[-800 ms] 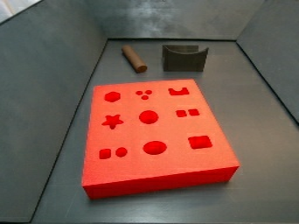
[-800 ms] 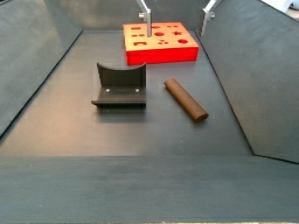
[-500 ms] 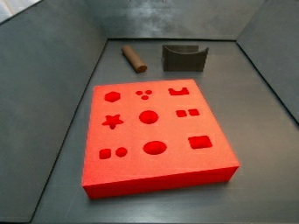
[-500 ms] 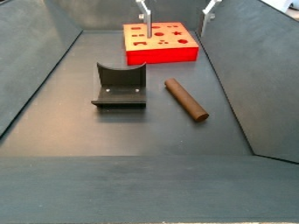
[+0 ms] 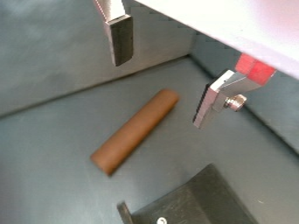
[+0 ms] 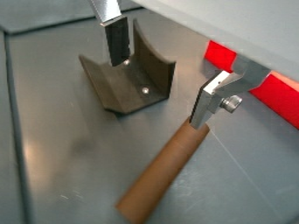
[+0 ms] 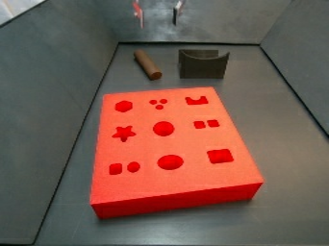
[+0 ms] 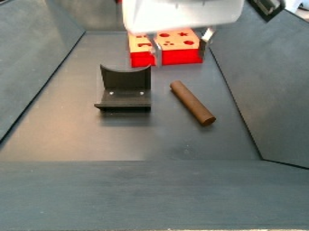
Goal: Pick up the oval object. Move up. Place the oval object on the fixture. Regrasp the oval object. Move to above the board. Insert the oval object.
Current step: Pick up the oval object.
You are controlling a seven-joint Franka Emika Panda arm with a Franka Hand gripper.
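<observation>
The oval object [image 7: 148, 63] is a reddish-brown peg that lies flat on the dark floor, left of the fixture [image 7: 203, 62]. It also shows in a side view [image 8: 190, 102] and in both wrist views [image 5: 136, 129] [image 6: 163, 171]. My gripper [image 7: 157, 13] is open and empty, high above the peg and the fixture at the far end. In both wrist views the gripper [image 5: 163, 74] [image 6: 163, 74] has its fingers wide apart, with nothing between them. The fixture [image 6: 128, 74] stands empty. The red board [image 7: 167, 144] lies apart from them.
Grey walls enclose the floor on all sides. In a side view the arm's white body hides part of the board [image 8: 178, 52]. The fixture [image 8: 123, 88] stands left of the peg, with bare floor between them. An edge of the board [image 5: 254, 68] shows beside one finger.
My gripper has come down into view above the peg and the fixture. Its white body now covers part of the board in one side view. Peg, fixture and board have not moved.
</observation>
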